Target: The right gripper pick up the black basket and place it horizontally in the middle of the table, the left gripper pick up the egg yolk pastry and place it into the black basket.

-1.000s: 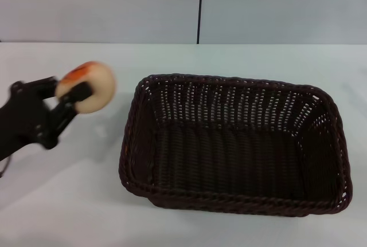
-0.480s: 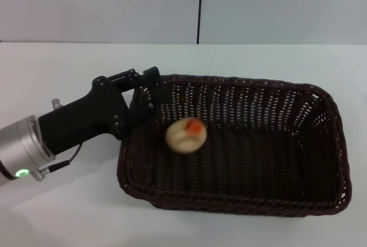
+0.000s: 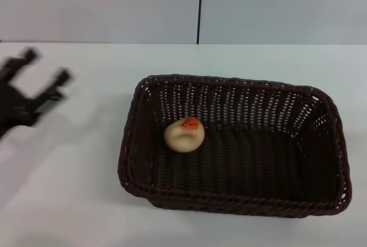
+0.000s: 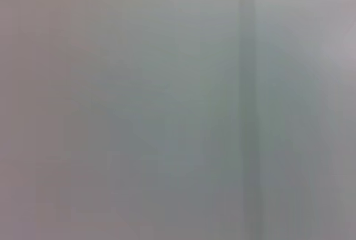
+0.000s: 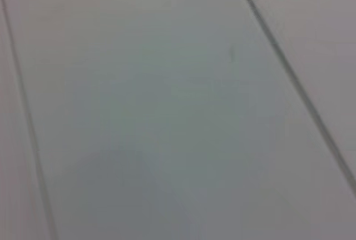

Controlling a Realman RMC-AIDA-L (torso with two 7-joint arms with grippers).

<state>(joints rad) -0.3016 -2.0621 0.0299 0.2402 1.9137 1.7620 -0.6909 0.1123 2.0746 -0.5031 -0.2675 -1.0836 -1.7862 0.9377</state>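
Note:
The black basket [image 3: 241, 144] lies lengthwise on the white table [image 3: 74, 201], in the middle and to the right in the head view. The egg yolk pastry [image 3: 184, 133] rests inside it on the basket floor, near the left end, orange patch up. My left gripper [image 3: 45, 67] is at the far left, well away from the basket, blurred by motion, its two fingers spread and empty. My right gripper is out of view. Both wrist views show only plain grey surface.
A grey wall with a dark vertical seam [image 3: 199, 6] stands behind the table. Bare tabletop lies left of and in front of the basket.
The pastry left my left gripper and dropped into the basket, settling near its left end. The left gripper then drew back to the far left, away from the basket.

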